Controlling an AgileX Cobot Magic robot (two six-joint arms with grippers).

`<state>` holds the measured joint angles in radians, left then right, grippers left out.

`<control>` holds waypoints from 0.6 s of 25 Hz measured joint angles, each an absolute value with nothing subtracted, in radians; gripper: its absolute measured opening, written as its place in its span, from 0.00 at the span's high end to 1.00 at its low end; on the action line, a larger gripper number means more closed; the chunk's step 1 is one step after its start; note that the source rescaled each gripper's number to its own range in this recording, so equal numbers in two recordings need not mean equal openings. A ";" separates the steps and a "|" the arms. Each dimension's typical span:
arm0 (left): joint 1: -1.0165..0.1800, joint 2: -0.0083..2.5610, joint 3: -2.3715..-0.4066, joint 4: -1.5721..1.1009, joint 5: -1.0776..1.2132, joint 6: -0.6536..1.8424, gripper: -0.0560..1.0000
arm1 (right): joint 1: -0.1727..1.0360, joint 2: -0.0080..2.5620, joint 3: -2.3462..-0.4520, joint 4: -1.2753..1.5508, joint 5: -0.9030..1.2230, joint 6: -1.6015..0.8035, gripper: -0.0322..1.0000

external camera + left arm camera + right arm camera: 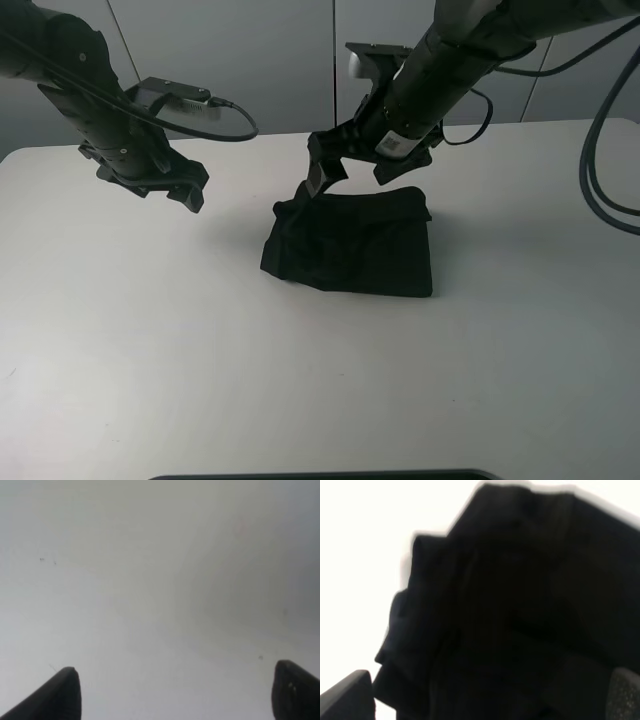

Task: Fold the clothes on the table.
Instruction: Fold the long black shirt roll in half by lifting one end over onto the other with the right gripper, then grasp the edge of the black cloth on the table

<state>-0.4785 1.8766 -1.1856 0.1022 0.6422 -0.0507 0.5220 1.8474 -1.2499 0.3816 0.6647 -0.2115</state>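
Observation:
The clothes (pixel 350 245) are one black shirt lying in a compact folded rectangle at the middle of the white table (pixel 200 350). No print shows on it. My right gripper (pixel 350 178) hovers just over the shirt's far left corner with its fingers spread wide, open. In the right wrist view the black fabric (pixel 520 605) fills the space beyond the right gripper (pixel 485 700), and nothing is pinched. My left gripper (pixel 170 190) hangs open over bare table well to the left of the shirt. The left wrist view shows only white tabletop (pixel 160 580) past the left gripper (pixel 180 695).
A dark strip (pixel 320 475) runs along the table's near edge. Cables (pixel 610 150) hang from the right arm at the far right. Grey wall panels stand behind the table.

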 joint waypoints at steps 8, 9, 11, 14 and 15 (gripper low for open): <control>-0.479 1.877 -1.186 0.064 0.645 0.006 0.02 | 0.522 1.654 -1.124 -0.029 0.756 -0.051 0.00; -0.481 1.877 -1.186 0.031 0.654 0.042 0.02 | 0.522 1.643 -1.081 -0.089 0.758 0.000 0.00; -0.491 1.877 -1.186 -0.050 0.669 0.136 0.02 | 0.522 1.610 -1.019 -0.165 0.761 0.098 0.00; -0.539 1.877 -1.186 -0.156 0.678 0.239 0.02 | 0.522 1.544 -0.948 -0.204 0.763 0.170 0.00; -0.560 1.877 -1.191 -0.171 0.683 0.262 0.02 | 0.522 1.518 -0.930 -0.208 0.766 0.180 0.00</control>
<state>-0.5596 1.8766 -1.1913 -0.1710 0.6827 0.2624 0.5220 1.5175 -0.9301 -0.2084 0.7656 0.1797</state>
